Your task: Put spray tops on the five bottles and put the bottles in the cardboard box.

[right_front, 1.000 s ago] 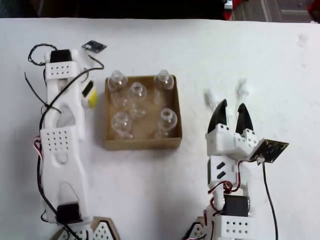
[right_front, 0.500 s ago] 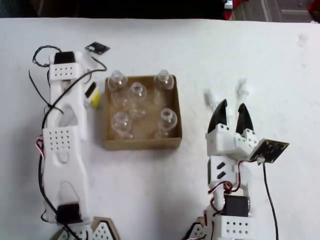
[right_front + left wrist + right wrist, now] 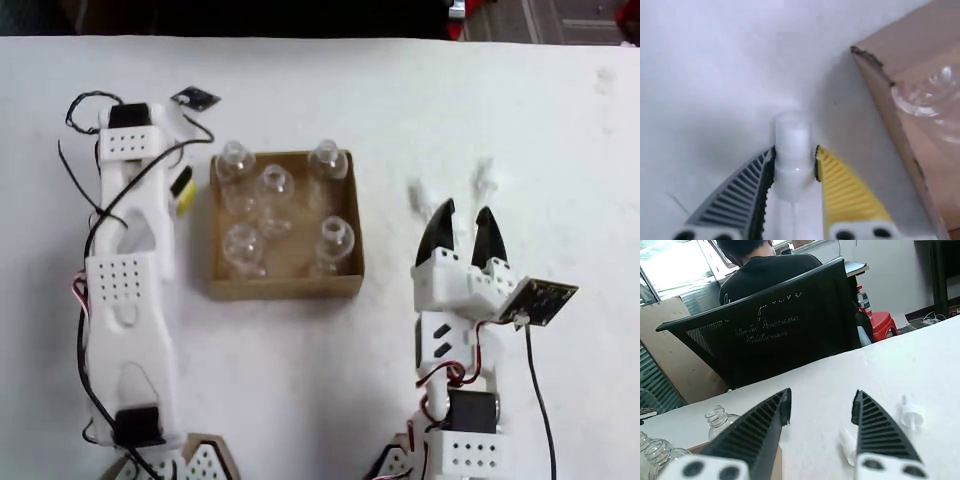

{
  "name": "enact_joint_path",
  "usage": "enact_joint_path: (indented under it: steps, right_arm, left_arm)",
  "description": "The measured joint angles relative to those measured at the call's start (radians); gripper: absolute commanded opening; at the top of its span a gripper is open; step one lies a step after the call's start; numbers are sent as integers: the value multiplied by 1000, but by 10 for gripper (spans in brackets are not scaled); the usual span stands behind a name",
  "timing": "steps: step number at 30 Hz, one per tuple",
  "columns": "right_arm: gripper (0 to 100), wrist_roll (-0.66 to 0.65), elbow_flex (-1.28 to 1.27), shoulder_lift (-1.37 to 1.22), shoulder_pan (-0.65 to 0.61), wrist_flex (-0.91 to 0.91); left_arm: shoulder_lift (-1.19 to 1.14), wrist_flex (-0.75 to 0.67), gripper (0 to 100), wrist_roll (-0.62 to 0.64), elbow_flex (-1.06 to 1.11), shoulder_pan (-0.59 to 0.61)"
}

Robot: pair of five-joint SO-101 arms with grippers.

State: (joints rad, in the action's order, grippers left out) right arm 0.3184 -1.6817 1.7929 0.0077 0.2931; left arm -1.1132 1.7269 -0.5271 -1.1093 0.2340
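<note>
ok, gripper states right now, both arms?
Left gripper: shut on a spray top.
Right gripper: open, holding nothing.

Five bottles [image 3: 275,185], three spray tops [image 3: 792,150], one cardboard box [image 3: 285,288], two arms [image 3: 125,290]

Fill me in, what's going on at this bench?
The left tool is shut on a white spray top, holding it close beside the cardboard box. All five bottles stand in the box with open necks and no tops fitted yet. The right tool is open over the table on the other side of the box, and two loose spray tops lie just beyond its tips.
</note>
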Motion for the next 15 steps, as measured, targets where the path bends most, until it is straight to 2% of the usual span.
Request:
enact_joint_path:
  steps: [5, 15]
  right_arm:
    - [180, 0, 0, 0, -2, 0]
    - [180, 0, 0, 0, -2, 0]
  left_arm:
    - [15, 44, 38, 8, 0, -8]
    - [310, 52, 37, 275, 0, -15]
